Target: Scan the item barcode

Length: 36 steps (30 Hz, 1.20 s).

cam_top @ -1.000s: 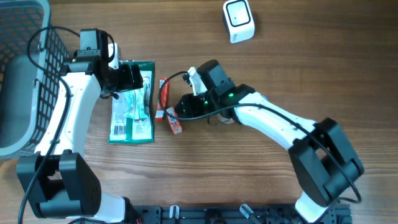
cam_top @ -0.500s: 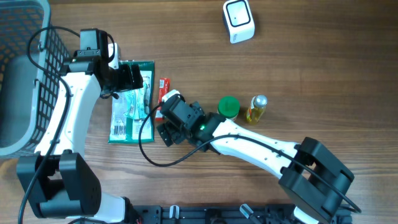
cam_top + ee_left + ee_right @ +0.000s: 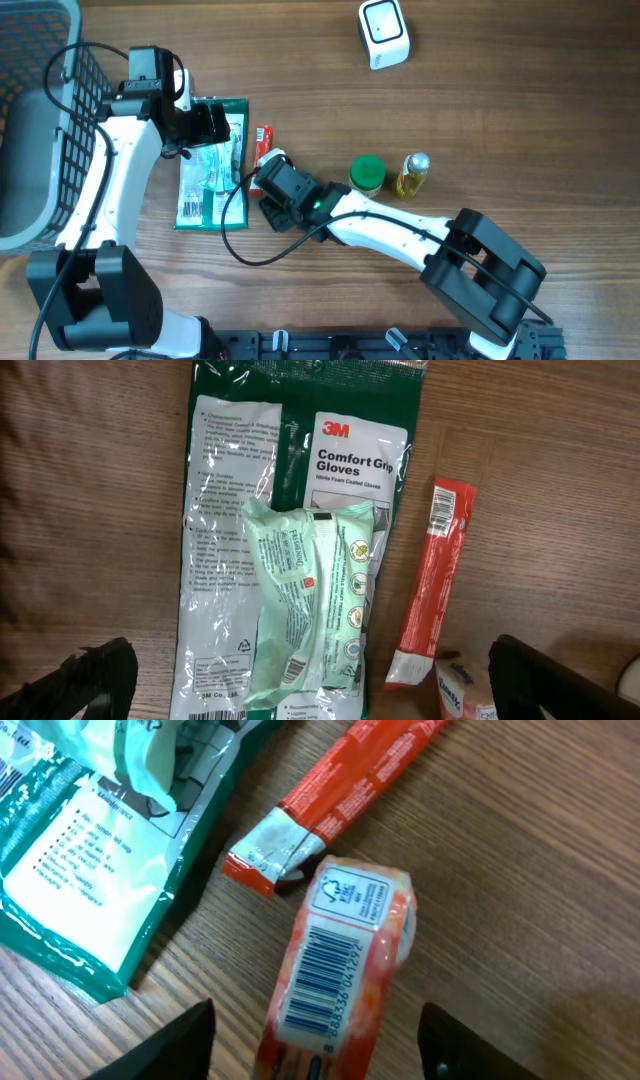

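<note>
The orange packet point(image 3: 335, 970) is seen lying on the surface point(image 3: 530, 860) directly beneath the right tool point(image 3: 325, 1045), between its spread fingers, barcode up and nothing gripped. The left tool point(image 3: 325, 685) is likewise held wide and empty above the glove pack point(image 3: 290, 480). Nothing is lifted yet. The white scanner point(image 3: 384, 33) is placed well beyond the right tool, so grasping, carrying and presenting the code are judged to remain.

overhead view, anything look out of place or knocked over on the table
The pale green wipes pack lies skewed on top of the 3M gloves pack, hiding part of its label. The small yellow bottle seems to stand upright beside the green-lidded jar. Nothing looks spilled or torn.
</note>
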Available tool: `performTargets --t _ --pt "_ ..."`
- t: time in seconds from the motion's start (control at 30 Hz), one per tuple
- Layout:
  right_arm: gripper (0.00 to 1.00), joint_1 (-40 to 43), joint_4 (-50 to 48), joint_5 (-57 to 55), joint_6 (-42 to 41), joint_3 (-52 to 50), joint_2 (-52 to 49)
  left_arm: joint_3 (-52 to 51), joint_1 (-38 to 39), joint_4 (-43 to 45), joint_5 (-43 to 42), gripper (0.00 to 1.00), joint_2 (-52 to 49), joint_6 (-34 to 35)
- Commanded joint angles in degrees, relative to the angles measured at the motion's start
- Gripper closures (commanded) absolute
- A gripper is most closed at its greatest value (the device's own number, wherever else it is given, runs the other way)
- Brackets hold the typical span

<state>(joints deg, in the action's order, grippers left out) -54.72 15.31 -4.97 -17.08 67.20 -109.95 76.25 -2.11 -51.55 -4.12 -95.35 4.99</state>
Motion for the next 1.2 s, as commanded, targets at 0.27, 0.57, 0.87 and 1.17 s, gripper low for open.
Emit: performTargets --t 0.27,0.57,0.87,1.17 --pt "0.45 0.00 0.37 0.26 0.44 0.37 -1.22 0.59 -0.26 0.11 0.35 0.00 0.74 -0.07" --pt "0.38 0.00 0.09 -2.12 0.57 0.31 -1.27 0.59 -0.26 0.11 0.35 0.00 0.74 -0.09" --pt "0.63 0.11 -1.20 -2.16 0.50 0.17 -3.63 0.59 -0.26 0.09 0.35 0.00 0.74 -0.07" --pt "0.82 4.52 -1.03 -2.08 -7.15 0.17 -3.61 0.59 -0.26 0.11 0.35 0.00 0.74 -0.07"
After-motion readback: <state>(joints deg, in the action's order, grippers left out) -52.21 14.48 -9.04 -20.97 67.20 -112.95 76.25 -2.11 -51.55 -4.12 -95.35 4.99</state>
